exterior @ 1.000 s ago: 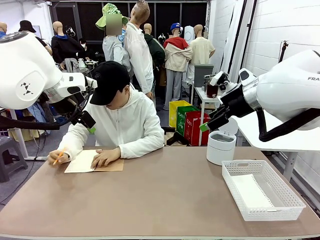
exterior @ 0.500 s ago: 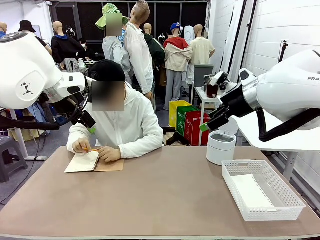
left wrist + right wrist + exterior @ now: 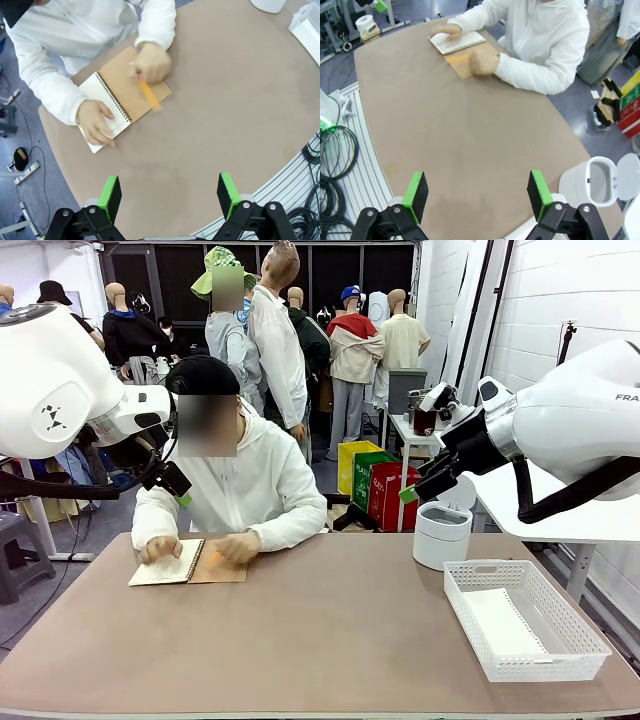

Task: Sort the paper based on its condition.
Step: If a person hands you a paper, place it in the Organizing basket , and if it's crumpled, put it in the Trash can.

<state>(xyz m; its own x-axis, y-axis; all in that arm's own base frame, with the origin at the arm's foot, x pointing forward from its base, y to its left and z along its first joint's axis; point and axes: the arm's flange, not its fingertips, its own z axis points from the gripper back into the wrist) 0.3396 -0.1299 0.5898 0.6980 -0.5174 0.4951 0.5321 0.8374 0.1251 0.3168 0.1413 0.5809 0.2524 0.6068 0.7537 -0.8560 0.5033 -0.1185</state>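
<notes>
**Two grippers wait while the page stays bound**

Both the left gripper (image 3: 170, 196) and right gripper (image 3: 477, 192) hover with fingers released, grasping nothing. One spiral-bound notebook with brown kraft cover (image 3: 187, 563) lies near the desk's far left corner under the person's two hands (image 3: 160, 548); one orange pencil (image 3: 149, 95) is in the person's hand. One white sheet of paper (image 3: 505, 622) rests in the single white mesh basket (image 3: 528, 660); one white lidded bin (image 3: 441, 533) stands beyond. Next likely calls for a handed-over sheet.

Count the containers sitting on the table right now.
2: a white mesh basket at the robot's right near corner with a sheet lying in it, and a small white bin with its lid open, just behind it.
</notes>
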